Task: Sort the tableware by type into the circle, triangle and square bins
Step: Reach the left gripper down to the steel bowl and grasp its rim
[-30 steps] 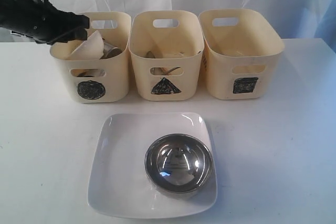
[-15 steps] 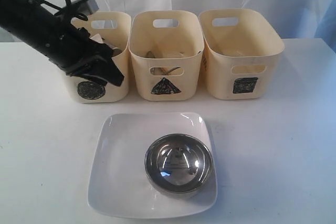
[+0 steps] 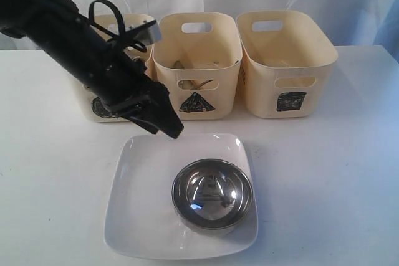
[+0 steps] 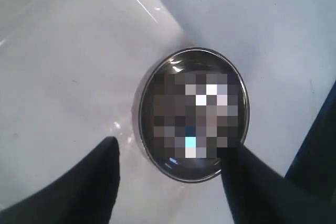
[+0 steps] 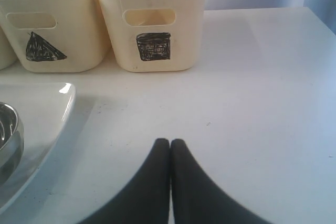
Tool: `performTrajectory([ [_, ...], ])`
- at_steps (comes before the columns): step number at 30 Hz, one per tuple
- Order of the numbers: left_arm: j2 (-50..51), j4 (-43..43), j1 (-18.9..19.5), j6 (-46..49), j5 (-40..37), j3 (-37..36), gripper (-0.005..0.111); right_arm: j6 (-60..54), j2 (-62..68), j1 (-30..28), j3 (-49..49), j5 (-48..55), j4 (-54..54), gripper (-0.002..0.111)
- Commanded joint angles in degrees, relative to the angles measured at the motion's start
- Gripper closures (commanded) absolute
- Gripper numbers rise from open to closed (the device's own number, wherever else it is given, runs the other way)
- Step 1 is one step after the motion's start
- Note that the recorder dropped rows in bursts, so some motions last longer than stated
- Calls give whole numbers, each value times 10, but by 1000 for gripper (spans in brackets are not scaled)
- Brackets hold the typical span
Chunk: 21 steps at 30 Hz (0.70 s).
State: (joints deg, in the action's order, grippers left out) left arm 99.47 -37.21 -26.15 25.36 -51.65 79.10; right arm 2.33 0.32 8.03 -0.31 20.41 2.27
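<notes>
Steel bowl (image 3: 212, 195) upright on large square white plate (image 3: 143, 210), toward plate's front-right part in exterior view. Plate flat on white table (image 3: 349, 172). Left gripper (image 4: 173, 150) hangs over plate's rear-left part, jaws spread wide, nothing held. Its wrist view shows bowl beyond black fingertips (image 4: 107, 153), apart from them. Right gripper (image 5: 169, 142) over bare table beside plate, jaws pressed together, empty. Behind plate, three cream tubs in row: circle bin (image 3: 84, 103) mostly hidden by left arm, triangle bin (image 3: 218, 91) in middle, square bin (image 3: 262, 85) at right.
</notes>
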Motion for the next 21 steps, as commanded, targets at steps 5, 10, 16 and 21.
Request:
performTrajectory([
  [5, 51, -9, -47, -3, 9, 3, 45, 1, -3, -4, 3, -3, -7, 108],
  [10, 80, 16, -70, -13, 42, 3, 45, 1, -3, -4, 3, -3, -7, 108],
  [16, 91, 73, -71, -35, 84, 3, 45, 1, -3, -4, 3, -3, -7, 108],
  [21, 93, 73, -72, -35, 68, 3, 45, 1, -3, -4, 3, -3, -7, 108],
])
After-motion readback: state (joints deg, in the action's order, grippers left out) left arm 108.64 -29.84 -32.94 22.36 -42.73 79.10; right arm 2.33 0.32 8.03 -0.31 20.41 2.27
